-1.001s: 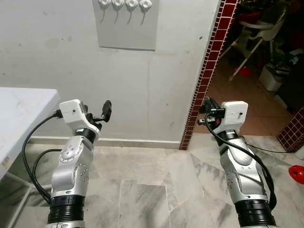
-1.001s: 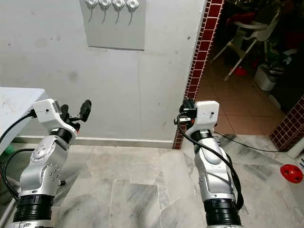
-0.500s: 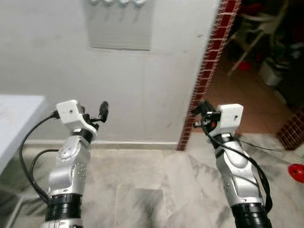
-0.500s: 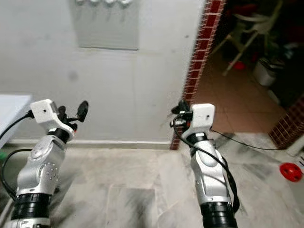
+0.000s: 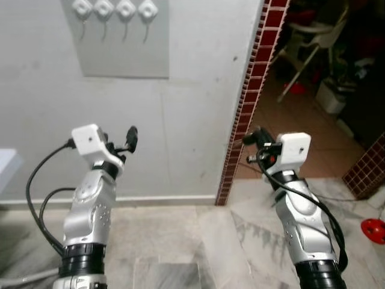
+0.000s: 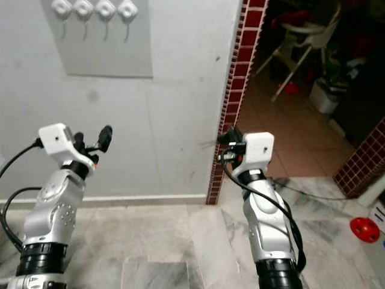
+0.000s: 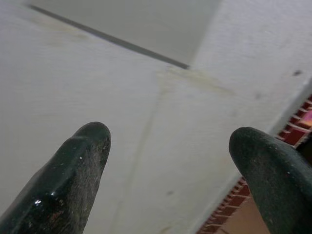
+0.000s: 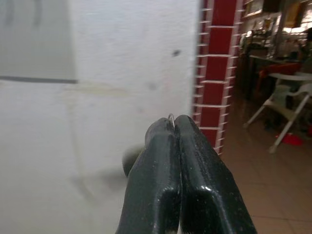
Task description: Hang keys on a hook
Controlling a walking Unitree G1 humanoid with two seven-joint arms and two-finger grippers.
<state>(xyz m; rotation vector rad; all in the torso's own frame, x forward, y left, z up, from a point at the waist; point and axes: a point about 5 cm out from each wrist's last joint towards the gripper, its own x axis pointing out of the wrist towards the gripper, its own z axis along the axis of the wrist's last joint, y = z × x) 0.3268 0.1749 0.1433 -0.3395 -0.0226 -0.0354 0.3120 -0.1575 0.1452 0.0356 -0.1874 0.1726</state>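
A grey-veined white marble floor (image 5: pixel 198 241) ran up to a pale plaster wall (image 5: pixel 192 120), where a grey rectangular panel (image 5: pixel 120 54) carried four white hooks (image 5: pixel 114 9) in a row. Beyond a column of dark red tiles (image 5: pixel 246 108), terracotta floor tiles (image 5: pixel 295 120) bore a white plastic chair (image 5: pixel 313 42); a red round object (image 5: pixel 374 230) lay on the marble.

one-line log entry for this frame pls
left tool: open, raised | right tool: shut on key ring | hooks: bare, high on wall | not yet hung
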